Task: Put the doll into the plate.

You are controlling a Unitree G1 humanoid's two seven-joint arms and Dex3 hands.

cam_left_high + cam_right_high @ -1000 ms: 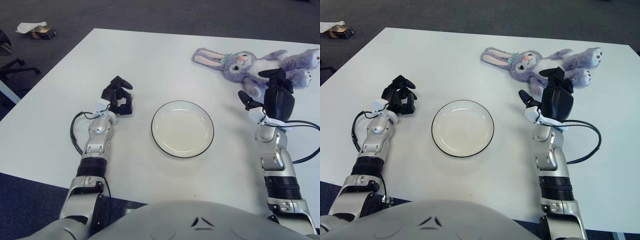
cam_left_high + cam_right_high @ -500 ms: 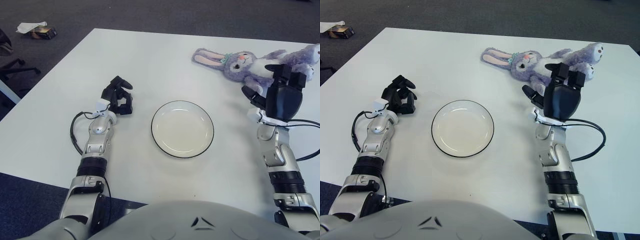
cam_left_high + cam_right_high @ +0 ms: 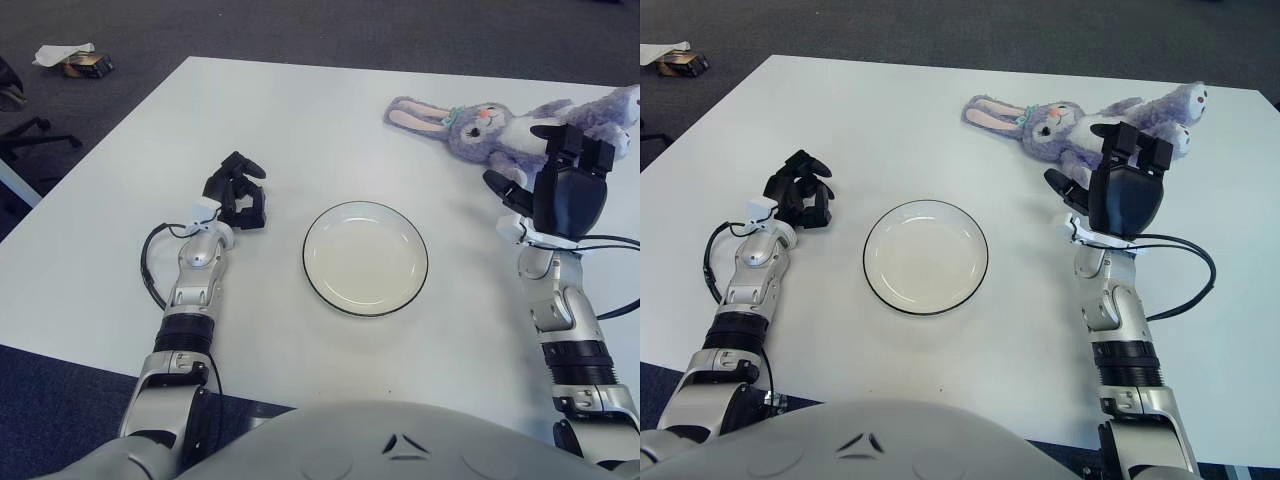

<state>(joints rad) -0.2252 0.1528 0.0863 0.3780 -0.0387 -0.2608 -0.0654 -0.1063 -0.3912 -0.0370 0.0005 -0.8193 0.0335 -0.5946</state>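
A purple plush rabbit doll (image 3: 478,126) lies on its back at the back right of the white table, ears pointing left. The white plate (image 3: 365,258) with a dark rim sits mid-table and holds nothing. My right hand (image 3: 563,182) hovers at the doll's lower body, palm toward the doll; its fingers (image 3: 1135,148) are spread over the legs and the thumb sticks out left, gripping nothing. It hides part of the doll's belly and legs. My left hand (image 3: 237,195) shows left of the plate with fingers curled, holding nothing.
The table's right edge runs close behind the doll's feet (image 3: 1188,108). Black cables loop beside both forearms (image 3: 150,262). On the dark floor at the far left are a small box with paper (image 3: 75,60) and a chair base (image 3: 30,135).
My right hand has risen a little at the doll's lower body and uncurled its fingers. The doll's legs shifted slightly toward the back. The left hand is unmoved.
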